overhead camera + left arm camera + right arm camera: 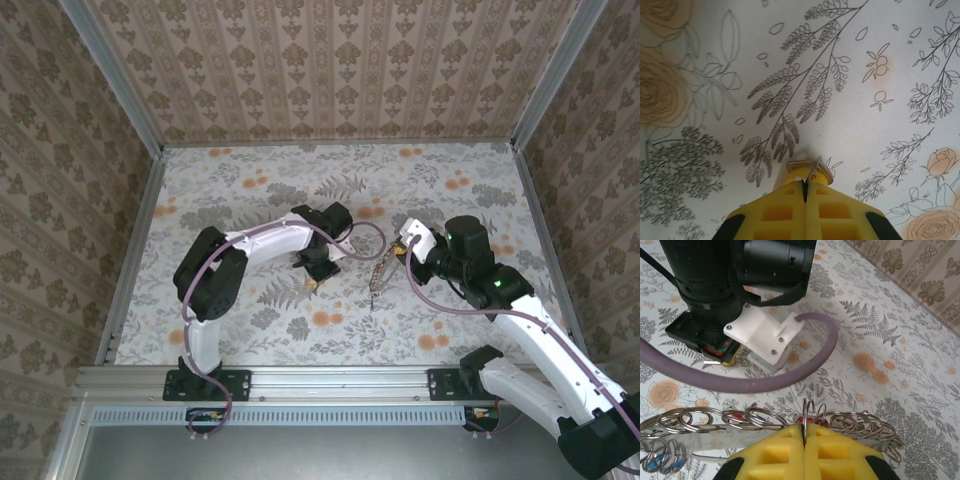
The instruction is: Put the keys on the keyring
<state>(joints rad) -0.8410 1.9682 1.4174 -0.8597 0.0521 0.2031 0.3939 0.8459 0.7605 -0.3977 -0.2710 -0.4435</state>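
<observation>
My left gripper (805,183) is shut, pinching the small steel ring of a yellow-headed key (801,173), which rests against the flowered table just past the fingertips. In the top view it (316,283) is at the table's middle. My right gripper (804,429) is shut on one small split ring (808,412) in a row of several strung along the flat grey keyring (700,436). Red key heads (736,418) and a blue one (660,462) show behind the rings. From above, that bunch (376,280) hangs from my right gripper (392,258), a short way right of the left one.
The left arm's black wrist and white camera mount (762,332) stand close ahead of my right gripper, with a purple cable (790,375) looping between them. Papered walls (330,70) close in the table on three sides. A metal rail (320,380) runs along the near edge.
</observation>
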